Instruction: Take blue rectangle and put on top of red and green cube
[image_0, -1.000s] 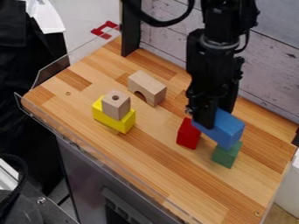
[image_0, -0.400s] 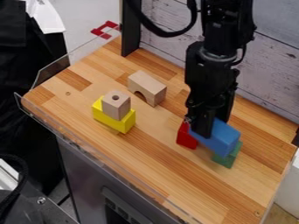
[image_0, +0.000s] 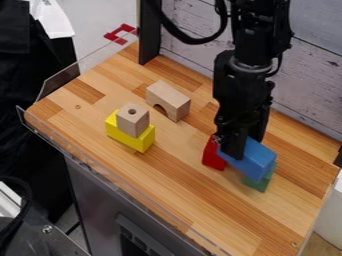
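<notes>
"What are you holding?"

"My gripper (image_0: 239, 146) is clamping the blue rectangle (image_0: 251, 159), pinching it toward the end by the red block (image_0: 214, 155)."

"And what's changing?"

"I'm bringing it lower than a second ago. Now it's overlapping both the red block and the green cube (image_0: 258, 183) from this view, though I can't tell whether it's already resting on them."

"Meaning what?"

"I'm probably nearing the finish. I'm needing level support on both sides before letting go; otherwise I'm risking a tipping bridge or a nudged block."
</notes>
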